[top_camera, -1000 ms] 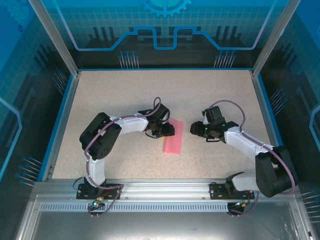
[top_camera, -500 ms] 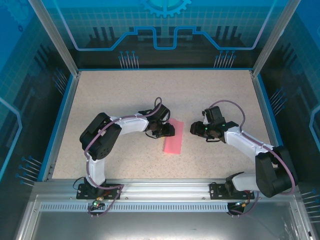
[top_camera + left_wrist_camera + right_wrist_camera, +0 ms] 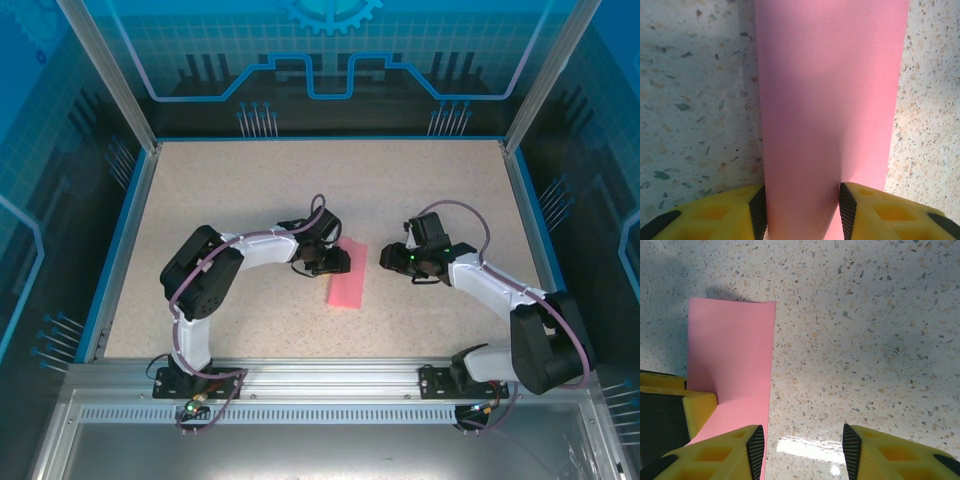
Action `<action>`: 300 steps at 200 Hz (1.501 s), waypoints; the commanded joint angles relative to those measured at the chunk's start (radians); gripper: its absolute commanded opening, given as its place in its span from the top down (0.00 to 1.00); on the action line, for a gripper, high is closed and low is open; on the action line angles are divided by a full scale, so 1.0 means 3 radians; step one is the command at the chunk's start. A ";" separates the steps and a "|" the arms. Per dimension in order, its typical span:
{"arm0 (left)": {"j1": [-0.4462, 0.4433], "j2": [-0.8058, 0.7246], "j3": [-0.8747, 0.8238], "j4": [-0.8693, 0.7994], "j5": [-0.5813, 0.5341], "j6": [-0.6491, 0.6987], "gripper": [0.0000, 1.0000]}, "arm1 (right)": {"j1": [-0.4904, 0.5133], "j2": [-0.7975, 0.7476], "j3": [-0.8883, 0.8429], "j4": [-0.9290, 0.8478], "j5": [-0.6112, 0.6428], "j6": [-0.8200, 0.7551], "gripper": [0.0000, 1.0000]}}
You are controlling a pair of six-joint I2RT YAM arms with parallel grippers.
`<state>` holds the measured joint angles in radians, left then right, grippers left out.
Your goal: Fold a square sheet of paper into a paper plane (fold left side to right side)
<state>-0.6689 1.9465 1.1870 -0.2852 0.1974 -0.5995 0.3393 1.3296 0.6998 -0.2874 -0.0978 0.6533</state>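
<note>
The square sheet of paper (image 3: pixel 347 284) lies on the table as a narrow pink strip, folded lengthwise and running toward the near edge. My left gripper (image 3: pixel 338 259) sits at its left edge. In the left wrist view the paper's raised upper layer (image 3: pixel 805 100) runs between the jaws of the left gripper (image 3: pixel 800 209) and touches both black pads, while a lower layer reaches under the right finger. My right gripper (image 3: pixel 386 257) hovers just right of the strip. The right gripper (image 3: pixel 802 450) is open over bare table, with the paper (image 3: pixel 732 355) beside its left finger.
The speckled tabletop (image 3: pixel 230 190) is bounded by blue side walls (image 3: pixel 120 240) and a metal rail at the near edge (image 3: pixel 330 375). The left gripper's yellow finger (image 3: pixel 700 410) rests on the paper in the right wrist view.
</note>
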 commanded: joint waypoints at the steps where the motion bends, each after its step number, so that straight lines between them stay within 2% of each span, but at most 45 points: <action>1: -0.0102 0.0317 -0.0082 -0.0158 -0.0070 0.0069 0.54 | -0.0039 0.0031 -0.0016 0.0005 -0.0057 -0.0040 0.52; 109: -0.0105 0.0323 -0.0068 -0.0185 -0.0093 0.0076 0.54 | 0.0062 0.0165 0.0038 0.0103 -0.0160 0.0013 0.55; 127: -0.0104 0.0323 -0.0070 -0.0185 -0.0092 0.0070 0.54 | 0.0115 0.0228 0.0043 0.0187 -0.0248 0.0067 0.61; 160: -0.0104 0.0322 -0.0076 -0.0185 -0.0101 0.0063 0.54 | 0.0237 0.0467 0.0079 0.0439 -0.0528 0.0210 0.87; 177: -0.0105 0.0323 -0.0076 -0.0183 -0.0106 0.0060 0.54 | 0.0326 0.0628 0.0140 0.0511 -0.0523 0.0274 0.93; 245: -0.0112 0.0323 -0.0079 -0.0183 -0.0107 0.0050 0.54 | 0.0474 0.1071 0.0354 0.0504 -0.0523 0.0318 0.95; 300: -0.0112 0.0313 -0.0076 -0.0172 -0.0098 0.0045 0.54 | 0.0496 0.1253 0.0412 0.0233 -0.0382 0.0312 0.95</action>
<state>-0.6735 1.9499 1.1938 -0.2947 0.1867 -0.5991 0.4736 1.6794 0.7990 -0.1555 -0.2375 0.7380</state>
